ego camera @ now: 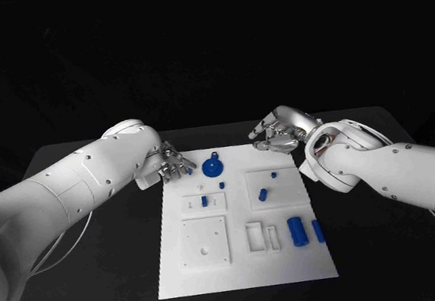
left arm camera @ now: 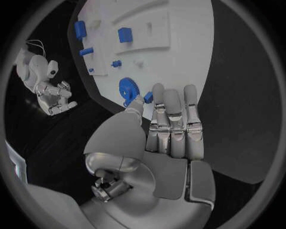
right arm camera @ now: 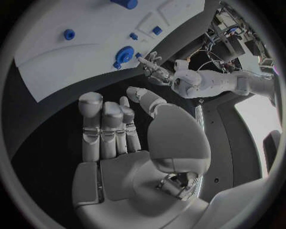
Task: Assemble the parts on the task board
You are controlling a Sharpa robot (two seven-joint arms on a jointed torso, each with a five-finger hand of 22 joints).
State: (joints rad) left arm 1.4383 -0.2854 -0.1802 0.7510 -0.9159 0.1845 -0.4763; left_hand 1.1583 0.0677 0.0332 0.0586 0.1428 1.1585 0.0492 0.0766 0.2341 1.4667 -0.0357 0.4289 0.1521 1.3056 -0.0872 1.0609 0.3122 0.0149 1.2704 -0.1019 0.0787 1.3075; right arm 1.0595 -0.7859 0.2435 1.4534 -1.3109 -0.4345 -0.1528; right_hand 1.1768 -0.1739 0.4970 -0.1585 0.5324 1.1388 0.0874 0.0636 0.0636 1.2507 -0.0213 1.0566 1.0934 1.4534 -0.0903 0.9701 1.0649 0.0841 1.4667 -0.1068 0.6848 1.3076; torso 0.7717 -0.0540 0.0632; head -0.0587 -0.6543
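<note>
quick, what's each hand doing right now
Left hand: open, holding nothing, fingertips by the blue gear.
Right hand: open, holding nothing, off the task board.

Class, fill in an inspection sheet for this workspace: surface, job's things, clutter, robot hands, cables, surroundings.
Surface: black table, bare around the board.
Job's things: white task board; blue gear at its far end; blue cylinder near the front right.
Clutter: nothing seen.
Robot hands: left robot hand at the board's far left corner, holding nothing; right robot hand beyond the far right corner, fingers curled in.
Cables: thin cable beside the left arm.
Surroundings: dark backdrop.
</note>
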